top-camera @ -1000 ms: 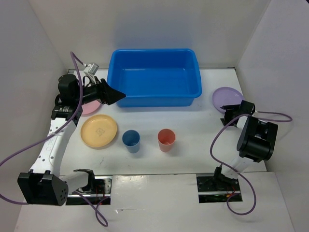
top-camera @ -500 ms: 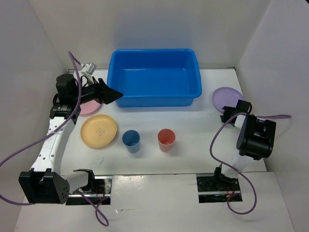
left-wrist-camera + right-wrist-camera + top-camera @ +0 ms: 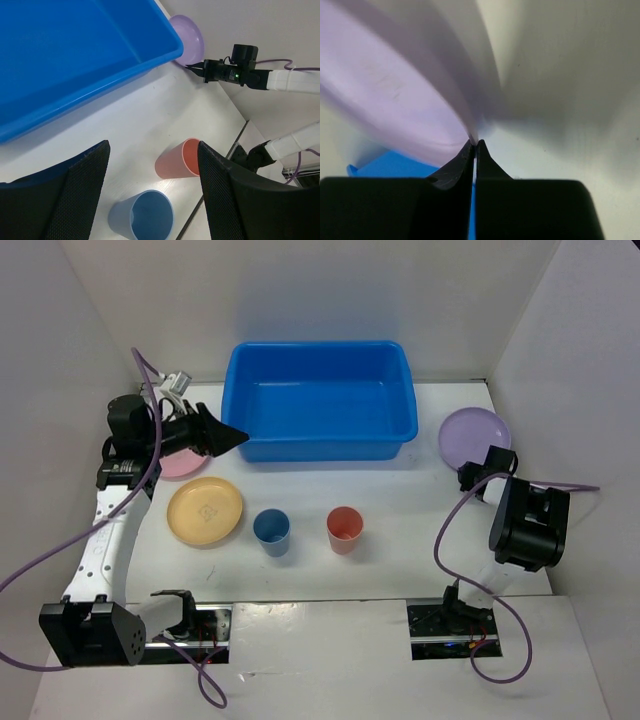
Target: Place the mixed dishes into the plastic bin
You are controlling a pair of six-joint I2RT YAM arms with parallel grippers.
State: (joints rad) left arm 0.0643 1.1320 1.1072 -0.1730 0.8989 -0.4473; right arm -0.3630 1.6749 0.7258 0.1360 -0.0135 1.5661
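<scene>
Left fingers [image 3: 75, 200] spread, right fingers [image 3: 455, 172] pinched

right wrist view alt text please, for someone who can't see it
The right gripper is pinched shut on the rim of a blurred lilac plate that fills the upper left. A bit of the blue bin shows beneath it.

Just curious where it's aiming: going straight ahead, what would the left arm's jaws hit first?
It aims along the front wall of the bright blue plastic bin and may graze it; otherwise the round lilac plastic plate comes first. Depth is unclear.
</scene>
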